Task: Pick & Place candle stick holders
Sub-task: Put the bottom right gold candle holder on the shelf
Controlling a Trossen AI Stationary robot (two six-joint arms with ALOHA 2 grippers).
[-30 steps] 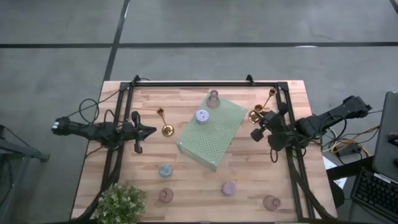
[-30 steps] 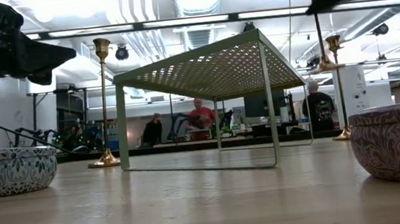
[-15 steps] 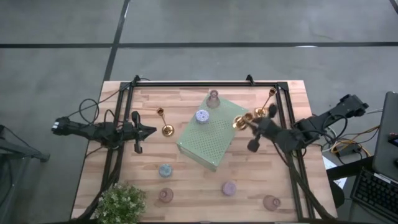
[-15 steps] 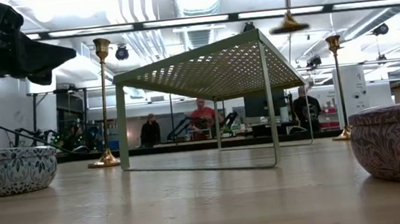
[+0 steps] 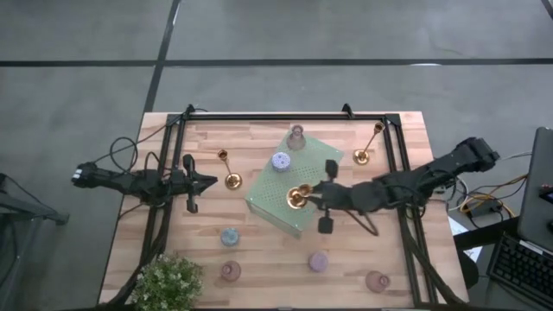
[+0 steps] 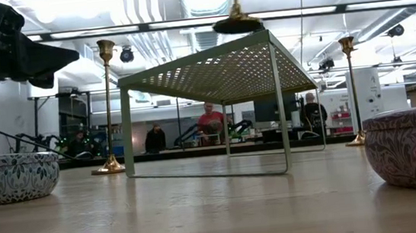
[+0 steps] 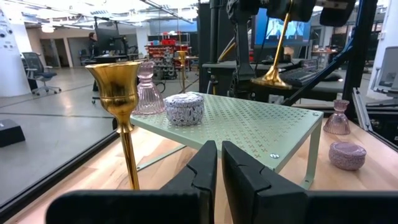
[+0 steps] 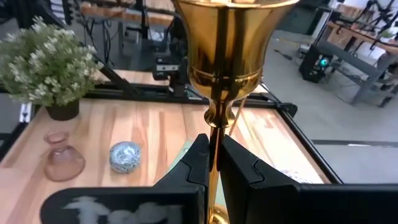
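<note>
In the low view, the nearest things are a patterned bowl-shaped holder (image 6: 16, 177) at the left edge and a pink one (image 6: 412, 147) at the right edge, both resting on the wooden table (image 6: 217, 215), not yet collected.

Mid-frame in the high view, the right gripper (image 5: 327, 195) has its fingers clamped on the thin stem of a gold candlestick (image 5: 298, 196), carrying it upright over the near end of the pale-green perforated stand (image 5: 285, 207). Holding the stem keeps the flared base level, probably ready to be set down on the stand. A lilac holder (image 5: 280, 161) already sits on the stand.

At centre left, the left gripper (image 5: 207, 182) waits with fingers together on nothing, just beside a standing candlestick (image 5: 231, 180). Farther back, a pink holder (image 5: 296, 136) stands at top centre and another candlestick (image 5: 362, 156) at upper right.

Against a second ago, the right arm has swung from the upper right toward the centre, taking the candlestick across; the left arm has not moved.
</note>
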